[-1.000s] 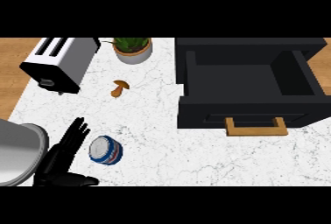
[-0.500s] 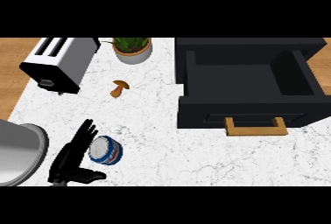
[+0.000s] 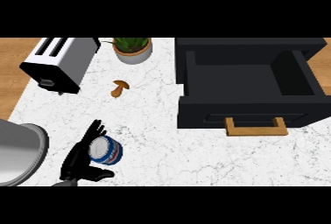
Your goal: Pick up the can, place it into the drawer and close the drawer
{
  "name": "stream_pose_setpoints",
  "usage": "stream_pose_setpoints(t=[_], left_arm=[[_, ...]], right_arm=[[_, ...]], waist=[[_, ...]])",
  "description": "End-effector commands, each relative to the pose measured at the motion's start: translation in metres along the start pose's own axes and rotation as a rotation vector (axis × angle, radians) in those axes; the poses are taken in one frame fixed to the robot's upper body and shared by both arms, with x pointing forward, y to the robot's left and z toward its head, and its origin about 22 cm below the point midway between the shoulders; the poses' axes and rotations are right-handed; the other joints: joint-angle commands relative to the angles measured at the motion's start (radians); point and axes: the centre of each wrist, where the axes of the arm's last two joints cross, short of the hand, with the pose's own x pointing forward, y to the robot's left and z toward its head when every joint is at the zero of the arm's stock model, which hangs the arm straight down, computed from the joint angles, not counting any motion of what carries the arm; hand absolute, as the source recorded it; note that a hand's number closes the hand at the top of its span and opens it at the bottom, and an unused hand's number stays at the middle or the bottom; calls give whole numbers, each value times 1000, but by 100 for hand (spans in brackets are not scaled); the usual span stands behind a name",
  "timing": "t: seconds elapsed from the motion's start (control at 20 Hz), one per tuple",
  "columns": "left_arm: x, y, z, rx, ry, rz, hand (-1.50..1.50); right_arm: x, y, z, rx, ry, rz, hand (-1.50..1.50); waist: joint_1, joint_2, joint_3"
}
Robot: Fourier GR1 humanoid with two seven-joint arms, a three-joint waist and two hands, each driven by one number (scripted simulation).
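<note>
The can, blue and white with a silver top, stands on the white marble counter at the lower left. My left hand lies right against its left side, fingers straight and pointing away from me. The thumb sticks out to the right just below the can, so the hand is open. The black drawer stands pulled open at the upper right, with nothing showing inside it. Its wooden handle faces me. My right hand shows nowhere.
A silver toaster sits at the upper left and a potted plant behind the counter's middle. A small brown mushroom lies in front of the plant. A grey rounded object fills the left edge beside my hand.
My left hand has slid to the right, up against the can's side, and its fingers have drawn together. The can and the drawer have stayed in place.
</note>
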Motion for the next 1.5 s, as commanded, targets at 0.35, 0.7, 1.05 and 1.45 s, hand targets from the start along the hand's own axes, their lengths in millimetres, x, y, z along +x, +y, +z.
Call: stream_pose_setpoints(t=[0.35,0.7,1.05,1.45], left_arm=[[-3,-33,-23,-147,11,113,150],[35,-30,-51,-99,-94,142,150],[65,-38,-74,145,-251,175,150],[126,-82,-84,98,-324,116,150]], right_arm=[[12,-5,5,-1,21,-17,-150],[10,0,-1,21,-6,-13,-150],[16,10,7,-9,7,-32,-150],[-5,2,18,-16,11,-51,-150]], waist=[[-2,0,0],[-2,1,0],[-3,0,0],[-1,-3,1]])
